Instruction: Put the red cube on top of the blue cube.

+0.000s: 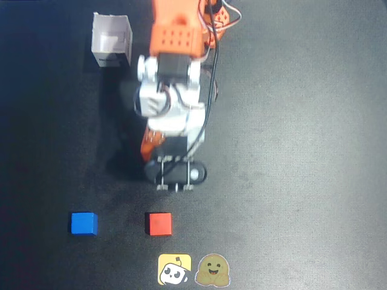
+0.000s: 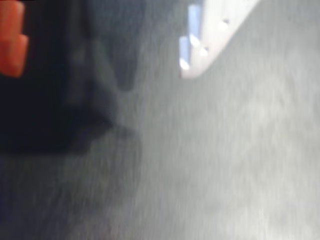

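On the dark surface (image 1: pixel 302 151), seen in the overhead view, the red cube (image 1: pixel 159 223) is placed near the lower edge, and the blue cube (image 1: pixel 83 223) is set to its left, well apart, in the same row. Both cubes lie flat and free, so the stacking is judged as not yet begun. The arm (image 1: pixel 172 90) is stretched from the top edge toward the red cube, probably to be lowered onto it; its jaws (image 1: pixel 175 188) are seen above the cube in the picture, empty and partly open. A white open box (image 1: pixel 112 41) stands at the upper left, with a dark label that cannot be read. Two stickers (image 1: pixel 193 269), a yellow one and a smiling blob, are seen below the red cube; no writing is legible. The wrist view is blurred
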